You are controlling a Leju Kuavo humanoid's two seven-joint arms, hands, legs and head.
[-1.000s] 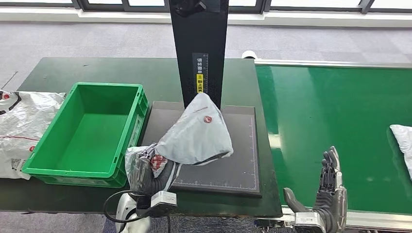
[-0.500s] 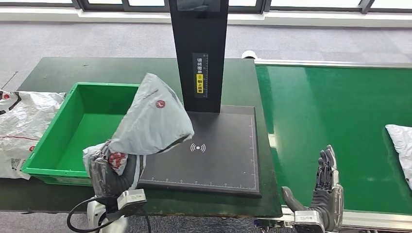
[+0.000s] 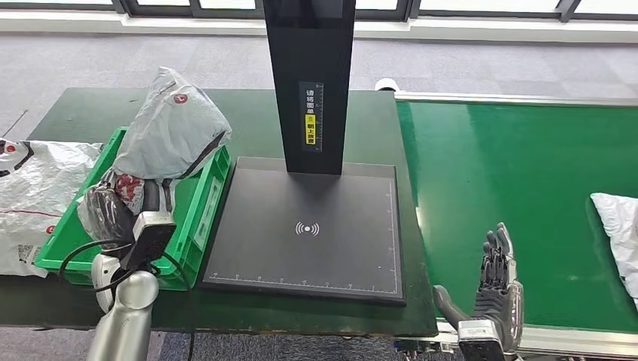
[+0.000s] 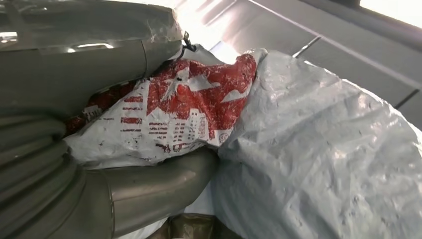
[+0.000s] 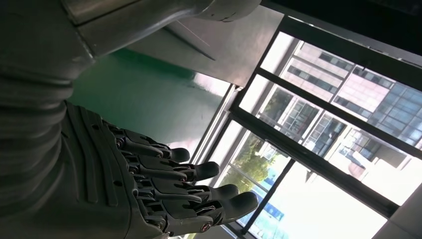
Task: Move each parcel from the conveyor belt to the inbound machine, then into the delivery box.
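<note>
Bags at far left: a heap of white plastic bags [image 3: 34,192] with red marks lies on the dark green table [image 3: 248,124], just beside the green box. The print there is too small for me to read.
My left hand: my left hand [image 3: 113,214] is clenched on the lower end of the grey parcel [image 3: 171,128] and holds it up in the air. In my left wrist view my thumb [image 4: 149,191] and another finger press the crumpled plastic from two sides.
Parcel position: the parcel hangs over the far part of the delivery box [image 3: 203,197], tilted, its top reaching above the far rim.
Parcel marks: a small round red logo near the top; on the gripped end a red and white printed drawing with lines of small text, which I cannot read.
Inbound machine: the black flat plate [image 3: 308,229] with a white wireless symbol in the middle and a ruler scale along the edges. The black post [image 3: 310,75] carries white Chinese characters and a yellow label, too small to read.
Conveyor belt: the green belt [image 3: 511,165] is at the right; a second white parcel [image 3: 618,226] lies at its right edge.
My right hand: my right hand [image 3: 493,289] is released, fingers straight and a little apart, holding nothing, just at the near edge of the belt.
</note>
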